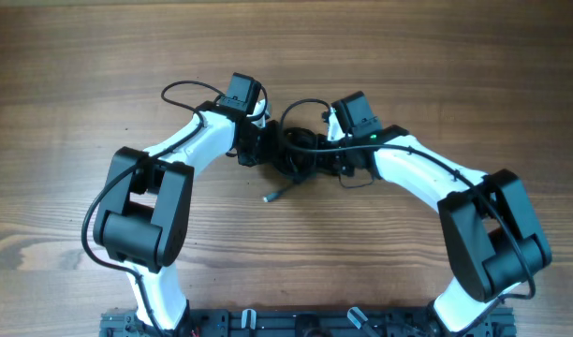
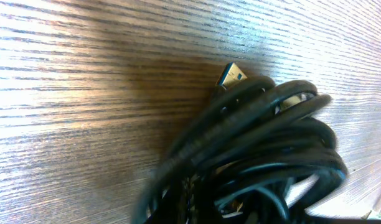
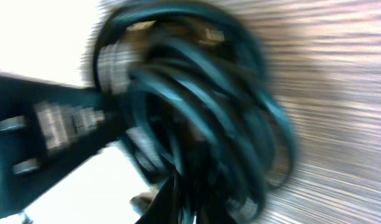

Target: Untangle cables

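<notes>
The cables (image 1: 296, 150) are a bunched black knot at mid-table, between my two grippers. My left gripper (image 1: 266, 147) meets the bunch from the left and is shut on it. In the left wrist view the coils (image 2: 271, 143) fill the lower right, with a blue-tongued USB plug (image 2: 231, 76) sticking out on top. From the right, my right gripper (image 1: 322, 157) is closed into the same bunch. The right wrist view is blurred, with the cable loops (image 3: 197, 106) packed right at its jaws. One loose strand ends in a small plug (image 1: 271, 197) lying on the wood just in front.
The wooden table (image 1: 80, 56) spreads all round the knot. A thick arm wire (image 1: 179, 89) loops out behind the left arm. The left arm's black gripper body (image 3: 47, 124) shows in the right wrist view, close to the bunch. Both arm bases (image 1: 296, 323) stand at the front edge.
</notes>
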Tool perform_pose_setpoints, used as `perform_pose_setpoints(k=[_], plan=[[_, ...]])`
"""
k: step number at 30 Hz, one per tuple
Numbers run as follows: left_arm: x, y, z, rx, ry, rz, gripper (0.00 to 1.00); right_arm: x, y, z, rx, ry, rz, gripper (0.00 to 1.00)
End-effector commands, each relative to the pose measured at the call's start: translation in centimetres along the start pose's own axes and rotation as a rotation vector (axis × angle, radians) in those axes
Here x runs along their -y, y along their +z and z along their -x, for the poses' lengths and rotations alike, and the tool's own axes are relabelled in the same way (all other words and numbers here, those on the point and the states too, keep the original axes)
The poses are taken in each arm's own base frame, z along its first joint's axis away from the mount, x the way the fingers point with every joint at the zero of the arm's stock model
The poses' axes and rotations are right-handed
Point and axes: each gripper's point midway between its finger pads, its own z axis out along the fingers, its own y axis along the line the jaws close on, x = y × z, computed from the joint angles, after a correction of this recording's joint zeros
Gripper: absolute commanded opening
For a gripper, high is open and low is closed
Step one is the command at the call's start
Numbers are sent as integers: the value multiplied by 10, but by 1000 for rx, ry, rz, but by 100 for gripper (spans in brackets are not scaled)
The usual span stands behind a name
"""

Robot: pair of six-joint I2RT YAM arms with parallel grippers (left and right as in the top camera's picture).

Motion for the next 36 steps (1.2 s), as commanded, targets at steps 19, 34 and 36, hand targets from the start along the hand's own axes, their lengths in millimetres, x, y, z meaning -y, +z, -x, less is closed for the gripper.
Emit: perform_pose_setpoints(k=[19,34,36], plan=[[4,1,-9,-22,4,-14,4,3,13,-12,-23,168,-28,14],[45,-69,-3,11,43,-255,4,-53,4,-15,-119,128,260,4],[50,-79,-9,17,106,-256,6,-54,4,-16,-131,193,260,4]])
